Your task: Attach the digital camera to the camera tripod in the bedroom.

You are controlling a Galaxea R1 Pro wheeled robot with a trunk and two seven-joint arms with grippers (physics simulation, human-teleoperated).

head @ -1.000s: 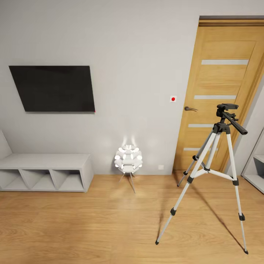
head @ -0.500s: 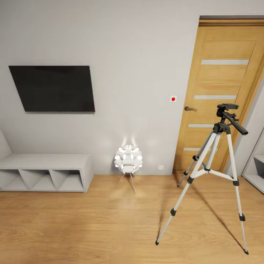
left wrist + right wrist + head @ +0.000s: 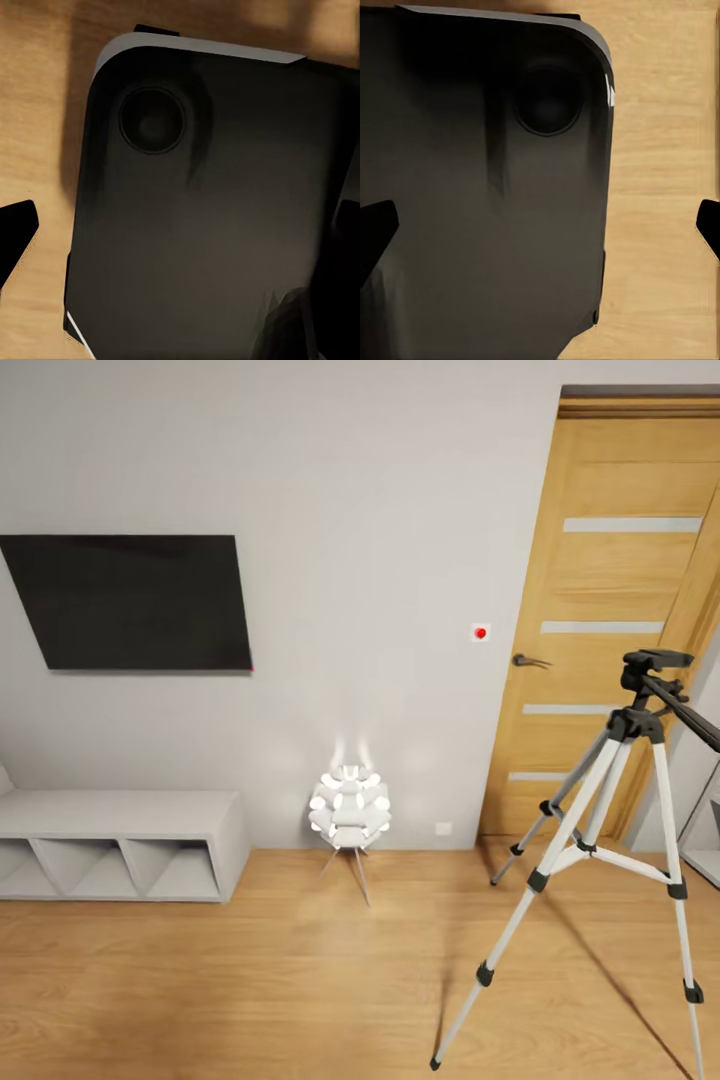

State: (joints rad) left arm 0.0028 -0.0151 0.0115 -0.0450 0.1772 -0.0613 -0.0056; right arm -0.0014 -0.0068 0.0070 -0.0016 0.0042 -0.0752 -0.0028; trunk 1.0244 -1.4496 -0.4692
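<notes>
The camera tripod [image 3: 634, 724] stands on the wood floor at the right of the head view, in front of the oak door [image 3: 610, 620]. Its silver legs are spread, and its black head and pan handle carry nothing. The digital camera is out of view. In the left wrist view my left gripper [image 3: 180, 240] is open, with a dark fingertip [image 3: 15, 244] at the frame's edge and nothing held. My right gripper [image 3: 540, 229] is open too, its fingertips [image 3: 375, 232] wide apart. Behind both grippers lies my own black base over the plank floor.
A black wall screen [image 3: 130, 602] hangs above a low white cube shelf [image 3: 120, 840] at the left. A lit white floor lamp [image 3: 349, 810] stands by the wall in the middle. A white wall plate with a red dot [image 3: 481, 632] sits beside the door.
The whole head view has shifted: the wall looks closer, the screen has slid left and the tripod right, so the camera has moved forward. Nothing in the room has moved.
</notes>
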